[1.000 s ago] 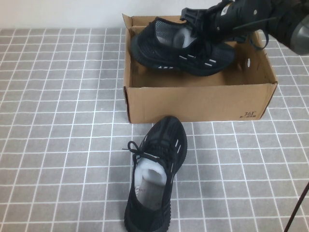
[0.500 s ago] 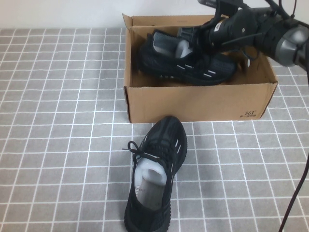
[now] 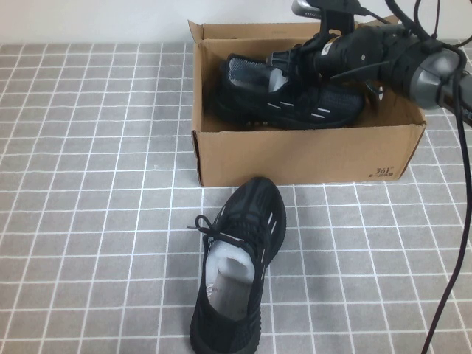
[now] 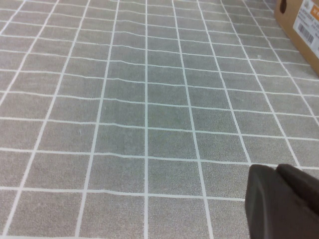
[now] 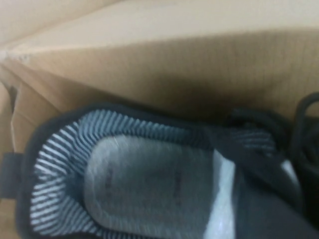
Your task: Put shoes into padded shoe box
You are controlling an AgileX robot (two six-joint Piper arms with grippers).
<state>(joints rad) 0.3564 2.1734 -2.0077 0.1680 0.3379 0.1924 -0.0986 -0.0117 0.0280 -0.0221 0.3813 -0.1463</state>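
Note:
One black knit sneaker (image 3: 295, 103) lies inside the brown cardboard shoe box (image 3: 295, 158), heel toward the box's left wall. My right gripper (image 3: 291, 60) reaches in from the right and is shut on this shoe at its tongue. The right wrist view shows the shoe's grey-white lining (image 5: 139, 184), white paper stuffing (image 5: 222, 199) and the box wall (image 5: 174, 64) behind. The second sneaker (image 3: 240, 273) lies on the tiled cloth in front of the box, toe toward the box. My left gripper (image 4: 281, 201) is shut and empty, low over the cloth, out of the high view.
A grey tiled cloth (image 3: 88, 184) covers the table. A corner of the box with a label (image 4: 304, 25) shows in the left wrist view. A cable (image 3: 453, 280) hangs along the right edge.
My right gripper has lowered the held shoe from above the box rim down into the box. The shoe on the cloth has not moved.

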